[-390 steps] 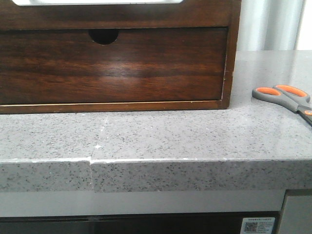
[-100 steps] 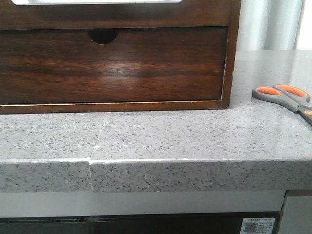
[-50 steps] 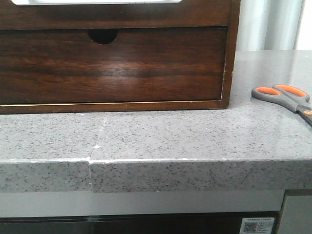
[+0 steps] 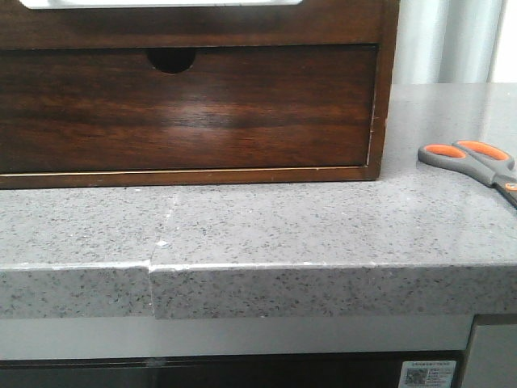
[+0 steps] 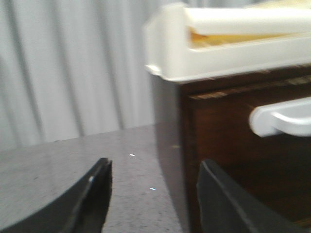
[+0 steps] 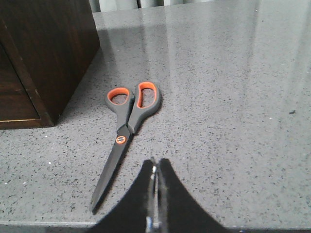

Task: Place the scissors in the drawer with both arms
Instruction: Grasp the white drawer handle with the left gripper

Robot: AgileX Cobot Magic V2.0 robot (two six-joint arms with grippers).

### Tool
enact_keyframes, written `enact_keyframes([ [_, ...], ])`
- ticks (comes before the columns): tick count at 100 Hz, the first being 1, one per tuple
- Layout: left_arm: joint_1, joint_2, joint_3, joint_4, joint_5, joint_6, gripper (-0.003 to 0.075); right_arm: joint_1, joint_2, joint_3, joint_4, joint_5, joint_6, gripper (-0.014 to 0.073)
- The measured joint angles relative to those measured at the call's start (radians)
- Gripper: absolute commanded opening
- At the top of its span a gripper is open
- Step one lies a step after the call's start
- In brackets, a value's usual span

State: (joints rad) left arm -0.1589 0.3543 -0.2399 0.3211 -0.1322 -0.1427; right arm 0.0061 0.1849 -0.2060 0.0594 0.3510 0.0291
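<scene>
The scissors point(image 4: 472, 162) lie flat on the grey stone counter at the right edge of the front view, closed; grey handles, orange loop linings. In the right wrist view the scissors point(image 6: 127, 131) lie just beyond and beside my right gripper point(image 6: 154, 167), which is shut and empty above the counter's front edge. The drawer point(image 4: 186, 109), dark glossy wood with a half-round notch point(image 4: 170, 58), sits closed in its box frame. My left gripper point(image 5: 154, 172) is open and empty, near the box's corner point(image 5: 170, 145). Neither gripper shows in the front view.
A white tray point(image 5: 228, 43) rests on top of the wooden box point(image 4: 388, 89). A white handle-like part point(image 5: 282, 121) shows on the box's front. The counter point(image 4: 266, 218) has a seam and a front edge point(image 4: 258, 267). Pale curtains hang behind.
</scene>
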Motion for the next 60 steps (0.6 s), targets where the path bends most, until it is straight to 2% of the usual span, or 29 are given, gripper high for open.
enact_keyframes([
  [24,-0.21,0.191,-0.126,0.348,-0.009,0.0,0.0348,0.0,0.0,0.0,0.0,0.0,0.002,-0.0062],
  [43,-0.301,0.325,-0.226,0.624,-0.002,0.0,0.0348,0.0,0.0,0.0,0.0,0.0,0.002,-0.0062],
  [60,-0.356,0.421,-0.274,0.795,0.001,0.0,0.0348,0.0,0.0,0.0,0.0,0.0,0.002,-0.0062],
])
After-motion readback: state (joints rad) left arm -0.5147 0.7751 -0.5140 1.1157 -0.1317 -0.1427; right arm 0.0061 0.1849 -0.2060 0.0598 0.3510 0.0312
